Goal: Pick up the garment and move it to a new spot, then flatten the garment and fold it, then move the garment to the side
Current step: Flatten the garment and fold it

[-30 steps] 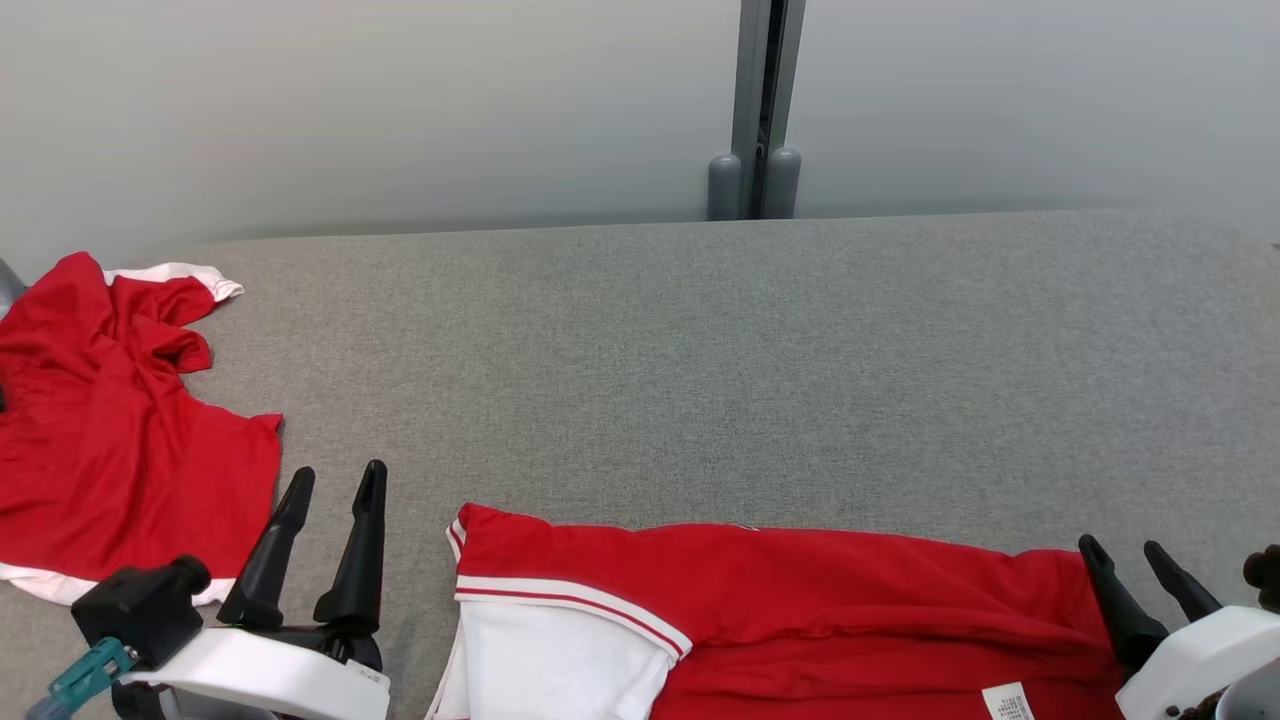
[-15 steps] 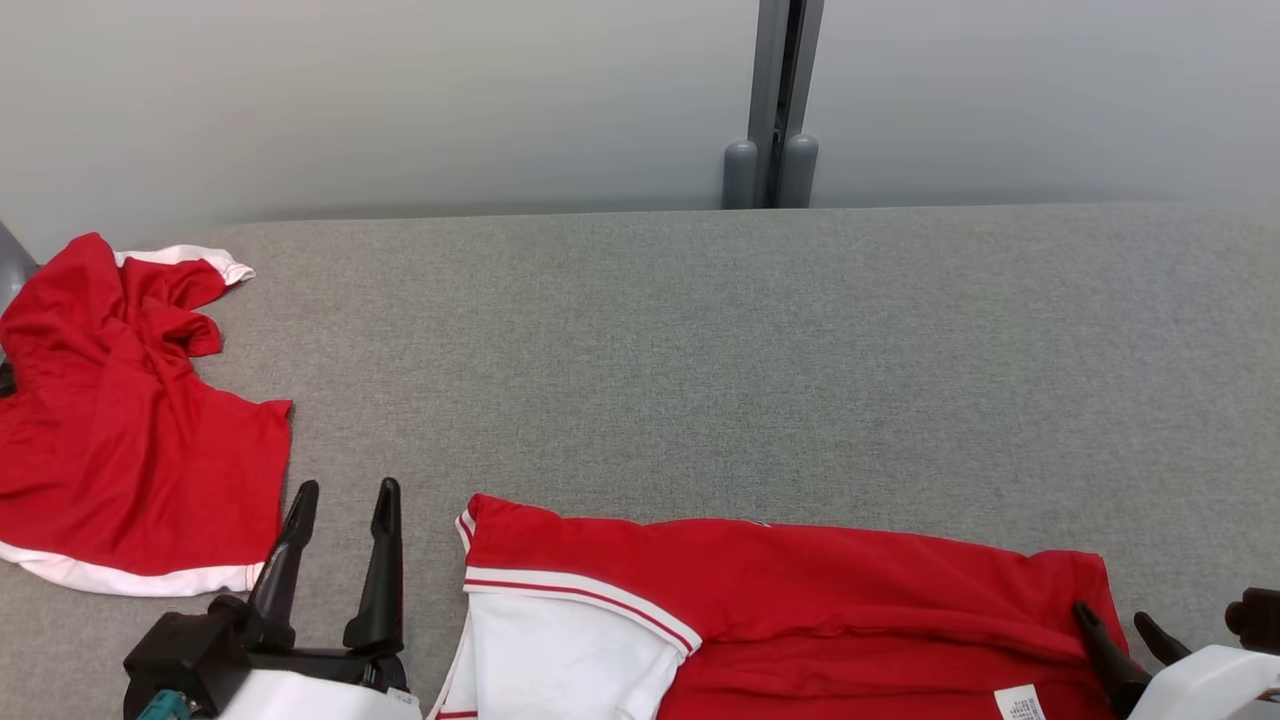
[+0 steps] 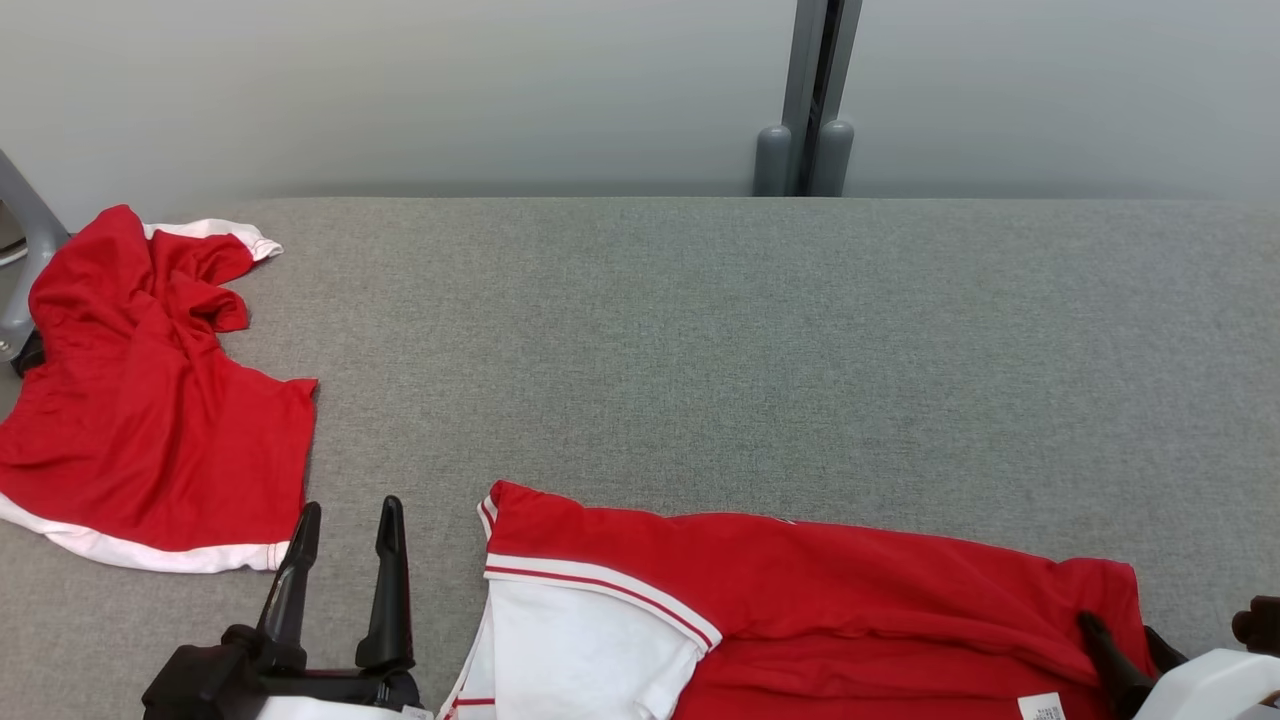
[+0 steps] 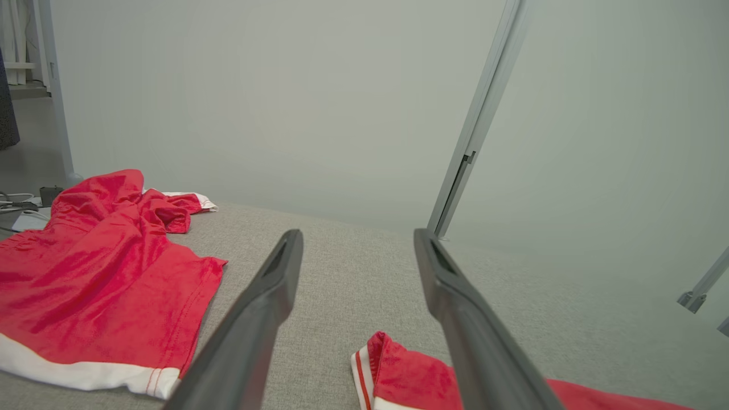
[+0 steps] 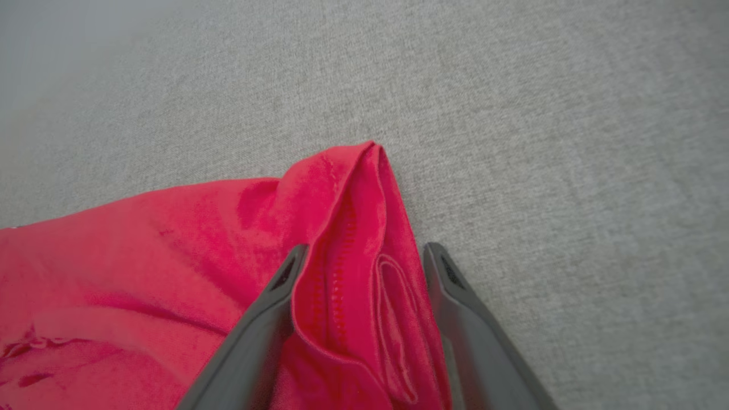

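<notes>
A red garment (image 3: 850, 590) with a white, red-striped sleeve lies folded along the table's near edge. Its right corner (image 5: 228, 239) is bunched into a fold. My right gripper (image 3: 1118, 626) sits at that right end. In the right wrist view my right gripper (image 5: 367, 247) is open, its fingers apart on either side of the bunched corner fold. My left gripper (image 3: 350, 508) stands open over bare table, just left of the garment's sleeve end (image 4: 398, 370). The left gripper (image 4: 357, 233) holds nothing.
A second red garment (image 3: 150, 430) with white trim lies crumpled at the table's far left, also seen as the red garment (image 4: 97, 273). The grey fabric table (image 3: 700, 350) stretches back to a pale wall with a grey post (image 3: 815, 100). A grey frame (image 3: 25, 250) stands at the left edge.
The whole picture has shifted right, so the camera has turned. Both grippers sit lower in the view and stay open. The garments lie as before.
</notes>
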Controlling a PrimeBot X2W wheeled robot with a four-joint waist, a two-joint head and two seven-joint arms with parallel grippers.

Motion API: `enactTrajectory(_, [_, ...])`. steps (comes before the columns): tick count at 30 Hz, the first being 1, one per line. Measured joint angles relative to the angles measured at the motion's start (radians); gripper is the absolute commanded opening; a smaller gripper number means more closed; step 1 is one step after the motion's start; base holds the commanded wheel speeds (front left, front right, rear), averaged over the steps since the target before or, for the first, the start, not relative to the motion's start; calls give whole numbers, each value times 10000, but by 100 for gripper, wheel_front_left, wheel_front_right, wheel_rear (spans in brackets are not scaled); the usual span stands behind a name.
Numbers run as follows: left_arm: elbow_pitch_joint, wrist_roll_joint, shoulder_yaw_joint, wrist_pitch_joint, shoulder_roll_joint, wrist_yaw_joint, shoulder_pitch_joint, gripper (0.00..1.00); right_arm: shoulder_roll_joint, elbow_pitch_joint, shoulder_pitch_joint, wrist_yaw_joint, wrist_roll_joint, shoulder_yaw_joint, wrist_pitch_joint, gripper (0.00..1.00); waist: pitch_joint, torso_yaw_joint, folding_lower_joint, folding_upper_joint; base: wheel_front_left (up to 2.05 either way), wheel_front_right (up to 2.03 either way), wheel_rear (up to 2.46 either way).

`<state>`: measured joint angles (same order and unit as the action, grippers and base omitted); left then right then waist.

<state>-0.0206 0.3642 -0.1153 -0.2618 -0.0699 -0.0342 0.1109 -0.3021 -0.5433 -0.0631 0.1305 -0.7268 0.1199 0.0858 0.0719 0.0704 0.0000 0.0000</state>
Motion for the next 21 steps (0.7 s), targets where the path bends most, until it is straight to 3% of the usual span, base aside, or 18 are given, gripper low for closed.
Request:
enactTrajectory(8, [311, -230, 207, 0, 182, 433, 42, 100, -65, -251, -216, 2, -215, 261, 155, 100, -62, -73, 0, 0, 0, 0, 0])
enactTrajectory(9, [355, -267, 228, 0, 192, 489, 40, 100, -86, -313, -286, 2, -326, 389, 288, 62, -92, -93, 0, 0, 0, 0, 0])
enactTrajectory(10, [355, -267, 228, 0, 192, 489, 40, 100, -86, -313, -286, 2, -326, 389, 288, 14, -92, -93, 0, 0, 0, 0, 0])
enactTrajectory(11, [380, -276, 244, 0, 196, 512, 37, 100, -111, -385, -309, 2, -405, 466, 293, 14, -108, -104, 0, 0, 0, 0, 0])
enactTrajectory(12, [382, -263, 240, 0, 198, 514, 35, 100, -128, -422, -314, 2, -449, 510, 301, 0, -105, -108, 0, 0, 0, 0, 0])
enactTrajectory(21, [453, -205, 186, 0, 203, 554, -63, 100, -238, -305, -939, 4, -771, 629, -190, 0, -33, -167, 0, 0, 0, 0, 0])
